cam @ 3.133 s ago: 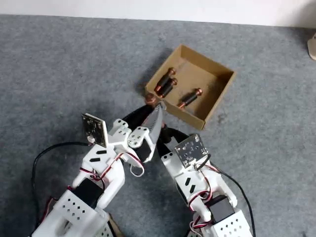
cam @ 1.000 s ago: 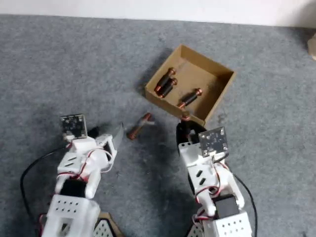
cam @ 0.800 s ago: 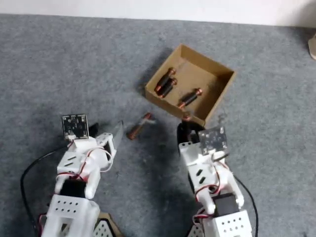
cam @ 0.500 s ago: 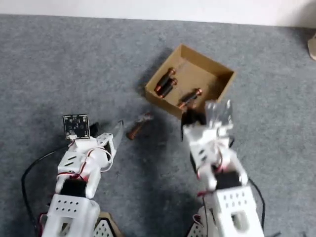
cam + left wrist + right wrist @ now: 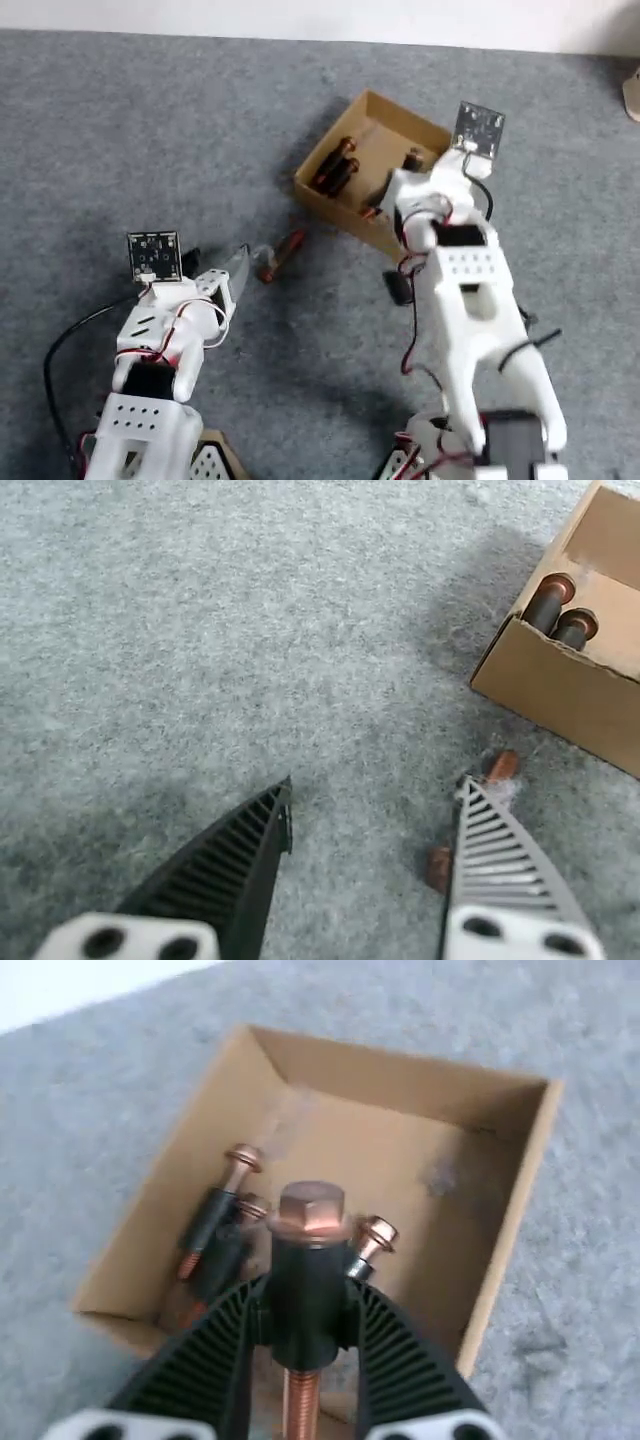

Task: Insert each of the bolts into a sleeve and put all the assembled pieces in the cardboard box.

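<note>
Carpet (image 5: 120, 130) is overhung by the left gripper (image 5: 376, 785), spread wide and empty, with a loose piece (image 5: 282, 252) lying beside one finger. Over the box (image 5: 340, 208) a sleeved bolt (image 5: 305, 1260) is clamped by the right gripper (image 5: 305, 1305); it is judged rigid, slick, best held mid-sleeve.

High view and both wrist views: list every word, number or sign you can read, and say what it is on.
No text can be read.
Cardboard box: plain walls, no print.
Circuit board on the left arm and the one on the right arm: tiny marks, too small to read.
Sleeved bolt in the right gripper: no marking visible.
</note>
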`<move>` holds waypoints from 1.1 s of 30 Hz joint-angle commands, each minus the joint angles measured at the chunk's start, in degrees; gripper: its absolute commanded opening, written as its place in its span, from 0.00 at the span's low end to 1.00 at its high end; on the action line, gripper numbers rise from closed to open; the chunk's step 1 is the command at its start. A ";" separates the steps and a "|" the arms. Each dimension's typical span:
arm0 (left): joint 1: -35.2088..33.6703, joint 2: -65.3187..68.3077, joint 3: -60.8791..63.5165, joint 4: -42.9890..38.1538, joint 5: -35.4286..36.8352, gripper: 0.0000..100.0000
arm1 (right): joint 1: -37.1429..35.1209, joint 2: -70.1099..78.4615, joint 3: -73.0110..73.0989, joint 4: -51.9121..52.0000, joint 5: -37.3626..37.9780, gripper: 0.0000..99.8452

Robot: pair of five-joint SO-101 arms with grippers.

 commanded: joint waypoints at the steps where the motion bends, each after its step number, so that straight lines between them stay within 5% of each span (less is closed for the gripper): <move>1: -0.31 -0.13 1.54 0.35 -0.53 0.25 | 1.36 4.35 -6.11 -1.71 -1.93 0.02; 6: -0.31 -0.13 1.54 0.35 -0.53 0.25 | 1.36 7.25 -6.46 -1.36 -2.11 0.19; 16: 0.40 0.40 0.48 0.88 -0.26 0.25 | -0.04 -4.53 -6.11 9.01 -1.85 0.12; 21: 5.67 0.40 -5.41 13.71 -0.44 0.25 | 0.13 -14.37 1.98 14.55 -1.67 0.12; 33: 8.22 0.48 -16.40 24.00 -9.49 0.25 | 11.21 -49.36 28.00 14.20 -1.67 0.12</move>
